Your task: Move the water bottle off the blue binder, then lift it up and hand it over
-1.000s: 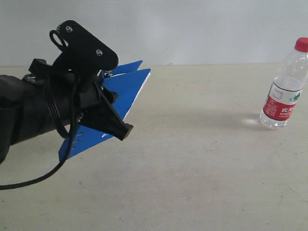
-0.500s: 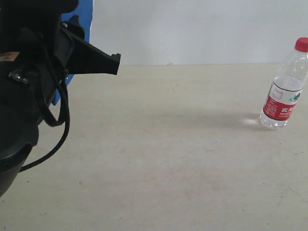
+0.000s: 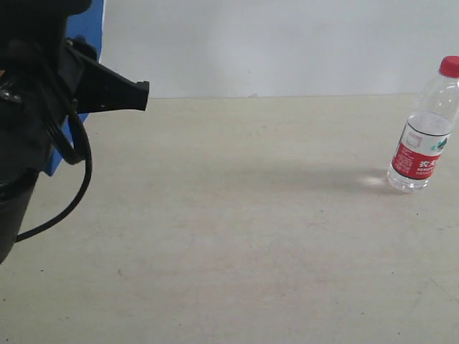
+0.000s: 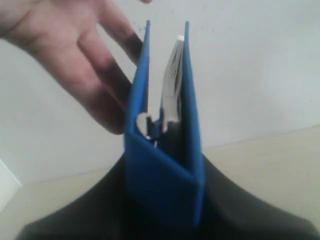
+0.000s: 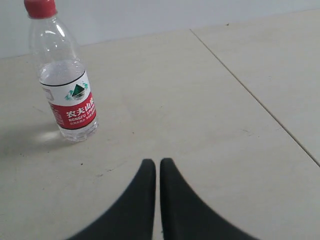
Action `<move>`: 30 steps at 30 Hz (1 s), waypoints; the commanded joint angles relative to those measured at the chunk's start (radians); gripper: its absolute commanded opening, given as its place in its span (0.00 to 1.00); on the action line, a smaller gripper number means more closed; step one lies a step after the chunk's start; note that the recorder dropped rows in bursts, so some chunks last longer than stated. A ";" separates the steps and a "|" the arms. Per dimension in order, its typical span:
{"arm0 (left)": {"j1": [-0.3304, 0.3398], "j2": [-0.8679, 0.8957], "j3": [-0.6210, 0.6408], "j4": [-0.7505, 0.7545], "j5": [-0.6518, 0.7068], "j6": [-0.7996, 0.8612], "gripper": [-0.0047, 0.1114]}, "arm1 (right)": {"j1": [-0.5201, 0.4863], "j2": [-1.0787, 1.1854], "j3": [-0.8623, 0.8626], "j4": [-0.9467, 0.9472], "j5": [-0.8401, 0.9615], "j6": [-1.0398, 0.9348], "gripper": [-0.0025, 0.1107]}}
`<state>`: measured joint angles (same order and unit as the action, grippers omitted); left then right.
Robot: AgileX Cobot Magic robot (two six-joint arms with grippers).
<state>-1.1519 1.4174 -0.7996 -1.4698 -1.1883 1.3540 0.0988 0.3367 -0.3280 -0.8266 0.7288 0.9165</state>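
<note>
The water bottle (image 3: 422, 136), clear with a red cap and a red-and-white label, stands upright on the table at the far right, off the binder; it also shows as the water bottle (image 5: 66, 80) in the right wrist view. The blue binder (image 4: 165, 150) is held up in the air by its spine, with my left gripper (image 4: 164, 200) shut on it. A strip of the blue binder (image 3: 92, 32) shows behind the left arm at the far left. A human hand (image 4: 75, 55) touches the binder's cover. My right gripper (image 5: 157, 167) is shut and empty, low over the table, some way from the bottle.
The pale tabletop (image 3: 251, 236) spreads across the exterior view, with a white wall behind. A seam line (image 5: 255, 95) runs across the table in the right wrist view. The left arm's black body and cable (image 3: 43, 143) fill the exterior view's left edge.
My left arm has swung the binder from a low tilt over the table up and leftward, so it now stands nearly upright at the frame's edge. The bottle has not moved.
</note>
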 commanded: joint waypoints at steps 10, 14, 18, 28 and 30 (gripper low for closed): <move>0.015 -0.156 -0.009 0.071 -0.033 -0.065 0.09 | 0.002 -0.003 0.002 -0.005 0.006 -0.011 0.03; 0.015 -0.158 -0.009 0.071 -0.033 -0.059 0.09 | 0.002 -0.003 0.002 -0.005 0.004 -0.011 0.03; 0.015 -0.158 -0.009 0.071 -0.033 -0.030 0.09 | 0.002 -0.003 0.002 -0.005 0.004 -0.011 0.03; 0.015 -0.158 -0.009 0.071 0.367 0.106 0.55 | 0.002 -0.003 0.002 -0.005 0.004 -0.011 0.03; 0.015 -0.158 -0.009 0.071 0.371 0.193 0.60 | 0.002 -0.003 0.002 -0.005 0.004 -0.011 0.03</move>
<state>-1.1357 1.2585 -0.8101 -1.3956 -0.8615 1.4413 0.0988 0.3367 -0.3280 -0.8266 0.7313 0.9165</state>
